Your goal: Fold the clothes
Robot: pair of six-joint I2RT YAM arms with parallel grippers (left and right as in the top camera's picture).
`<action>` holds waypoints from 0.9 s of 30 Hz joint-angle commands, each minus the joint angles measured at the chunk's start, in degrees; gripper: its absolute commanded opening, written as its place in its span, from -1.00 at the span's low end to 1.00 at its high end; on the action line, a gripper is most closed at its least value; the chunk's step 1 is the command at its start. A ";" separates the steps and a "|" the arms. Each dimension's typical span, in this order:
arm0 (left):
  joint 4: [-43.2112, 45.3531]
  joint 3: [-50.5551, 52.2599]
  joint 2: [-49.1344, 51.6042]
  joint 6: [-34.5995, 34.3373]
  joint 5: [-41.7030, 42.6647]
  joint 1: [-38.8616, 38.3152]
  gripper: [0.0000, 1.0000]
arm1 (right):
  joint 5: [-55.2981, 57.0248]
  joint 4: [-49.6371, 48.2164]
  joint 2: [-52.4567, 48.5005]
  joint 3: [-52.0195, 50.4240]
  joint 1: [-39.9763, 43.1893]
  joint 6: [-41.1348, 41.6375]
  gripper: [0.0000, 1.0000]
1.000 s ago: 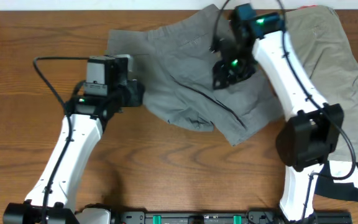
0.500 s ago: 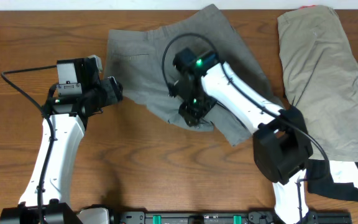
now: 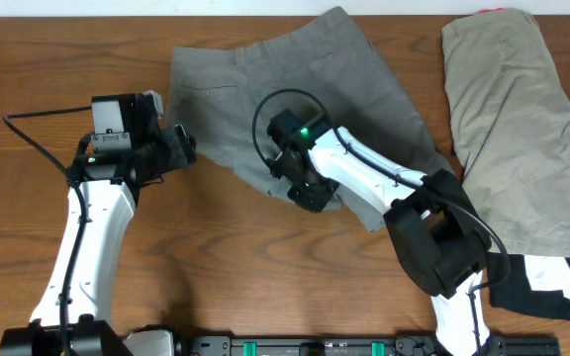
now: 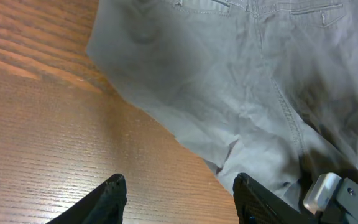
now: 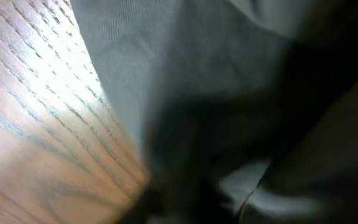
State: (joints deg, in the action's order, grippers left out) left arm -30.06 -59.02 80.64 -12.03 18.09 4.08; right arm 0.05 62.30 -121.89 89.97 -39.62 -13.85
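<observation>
The left wrist view shows the left pincer spread wide over bare desk, its tips just short of the edge of the grey shorts. Only the overhead view shows that this is the garment's left edge. The right pincer is pressed onto the near hem of the shorts. Its own camera gives only blurred grey cloth and a wedge of wood, so I cannot tell whether it grips. The grey shorts lie spread mid-desk. The khaki shorts lie far right, seen only from above and cut off by the frame.
</observation>
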 commanded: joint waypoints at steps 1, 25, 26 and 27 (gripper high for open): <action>-0.96 -1.20 0.70 -0.09 -1.31 0.15 0.15 | 0.81 0.55 0.00 0.33 -1.25 2.25 -0.98; -5.55 -1.20 0.70 -0.07 -2.49 0.11 0.15 | -37.64 0.83 -0.13 35.45 11.41 15.63 -0.97; -5.88 -1.20 0.70 -0.04 -2.49 0.09 0.15 | -37.62 0.42 -0.15 34.77 11.96 15.61 -0.97; -6.23 -1.20 0.70 -0.02 -2.47 0.09 0.15 | -37.64 -0.04 -0.15 33.88 12.46 15.56 -0.97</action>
State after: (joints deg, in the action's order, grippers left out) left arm -35.68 -59.02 80.68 -12.01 16.12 4.08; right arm -35.31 62.87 -121.97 125.34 -28.38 -1.30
